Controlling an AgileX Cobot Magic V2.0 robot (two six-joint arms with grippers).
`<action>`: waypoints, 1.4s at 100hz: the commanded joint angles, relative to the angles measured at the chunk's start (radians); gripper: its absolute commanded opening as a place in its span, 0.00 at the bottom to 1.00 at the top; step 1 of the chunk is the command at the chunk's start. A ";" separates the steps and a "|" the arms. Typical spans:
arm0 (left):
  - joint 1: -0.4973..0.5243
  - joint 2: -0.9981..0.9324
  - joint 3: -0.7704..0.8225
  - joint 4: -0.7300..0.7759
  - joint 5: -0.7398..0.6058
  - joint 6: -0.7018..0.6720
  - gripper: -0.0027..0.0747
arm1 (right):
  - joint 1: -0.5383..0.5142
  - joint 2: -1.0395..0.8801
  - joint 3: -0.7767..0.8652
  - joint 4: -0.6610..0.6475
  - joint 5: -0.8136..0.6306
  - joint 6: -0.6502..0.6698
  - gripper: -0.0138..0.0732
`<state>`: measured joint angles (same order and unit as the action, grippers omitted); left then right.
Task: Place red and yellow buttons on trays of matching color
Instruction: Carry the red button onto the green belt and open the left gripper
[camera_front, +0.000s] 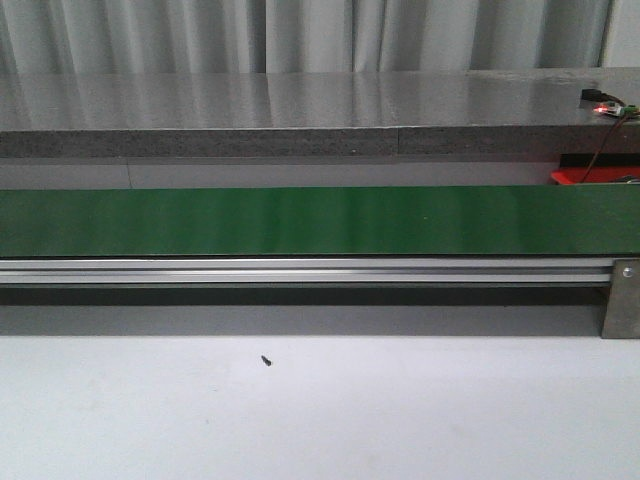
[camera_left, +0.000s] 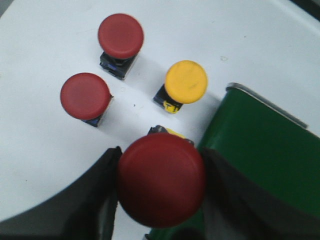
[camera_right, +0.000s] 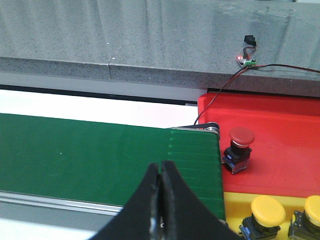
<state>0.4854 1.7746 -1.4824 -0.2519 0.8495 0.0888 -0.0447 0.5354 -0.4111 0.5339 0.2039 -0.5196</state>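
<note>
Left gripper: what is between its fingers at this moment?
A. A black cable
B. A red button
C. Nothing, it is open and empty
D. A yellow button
B. In the left wrist view the left gripper has its dark fingers on both sides of a large red button, above the white table.

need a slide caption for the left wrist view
Left gripper shut on a red button above two red buttons and a yellow one.
</note>
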 joint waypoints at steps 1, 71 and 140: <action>-0.036 -0.084 -0.024 -0.016 -0.028 0.005 0.32 | 0.000 0.000 -0.025 0.012 -0.059 -0.007 0.09; -0.166 -0.036 0.014 -0.004 -0.007 0.005 0.33 | 0.000 0.000 -0.025 0.012 -0.058 -0.007 0.09; -0.163 -0.118 0.012 -0.242 -0.021 0.138 0.69 | 0.000 0.000 -0.025 0.012 -0.058 -0.007 0.09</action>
<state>0.3242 1.7323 -1.4430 -0.4506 0.8806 0.2183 -0.0447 0.5354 -0.4111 0.5339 0.2056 -0.5196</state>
